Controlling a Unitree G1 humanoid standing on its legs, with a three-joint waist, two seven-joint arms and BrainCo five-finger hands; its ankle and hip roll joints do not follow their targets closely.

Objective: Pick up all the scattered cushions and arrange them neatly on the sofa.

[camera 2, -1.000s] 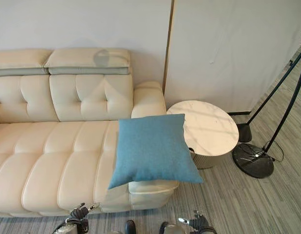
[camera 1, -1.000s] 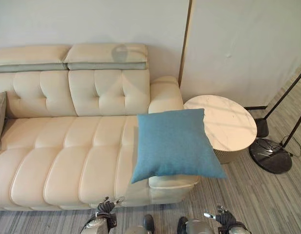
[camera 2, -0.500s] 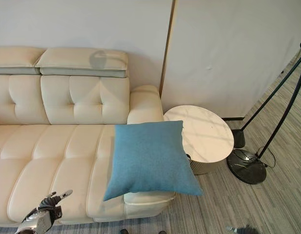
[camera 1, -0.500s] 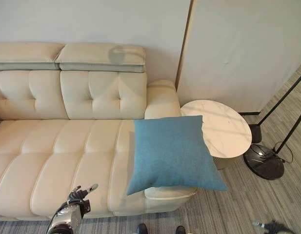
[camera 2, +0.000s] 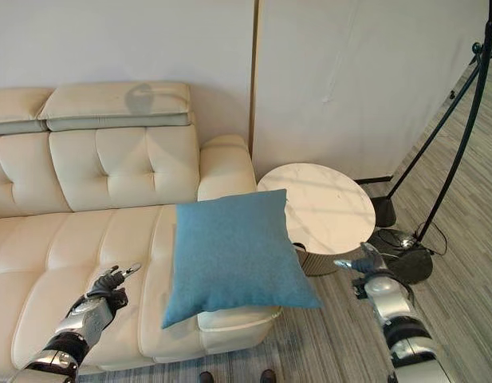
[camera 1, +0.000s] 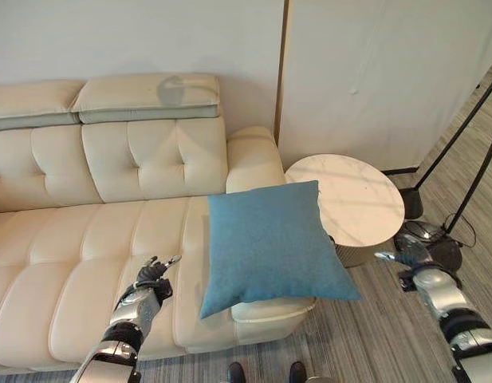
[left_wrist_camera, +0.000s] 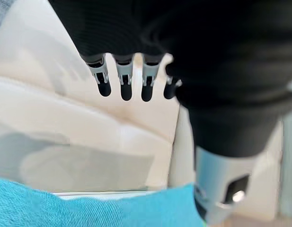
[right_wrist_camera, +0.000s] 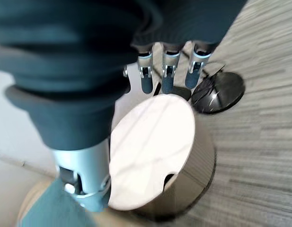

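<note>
- Over the sofa (camera 1: 94, 239) seat, at the robot's left, the left hand (camera 1: 147, 279) hovers with its fingers (left_wrist_camera: 124, 85) straight and released, holding nothing.
- Just right of that hand, the blue cushion (camera 1: 269, 243) lies flat across the sofa's right end, covering the front of the armrest (camera 1: 253, 155); its right corners overhang the edge toward the floor (camera 1: 373, 335).
- Behind the cushion rise the tufted back and two headrests (camera 1: 146, 94), against a pale wall (camera 1: 134, 36).
- Right of the armrest stands a round marble-topped side table (camera 1: 353, 199) with a ribbed side; the cushion's upper right corner reaches just beside its rim.
- Farther right, the right hand (camera 1: 407, 257) hangs low above the striped floor, near the side table, fingers (right_wrist_camera: 168, 71) straight and loose, empty.
- Beyond that hand sits a dark round lamp base (camera 2: 401, 251) with thin black poles (camera 2: 457, 112) slanting up to the right.
</note>
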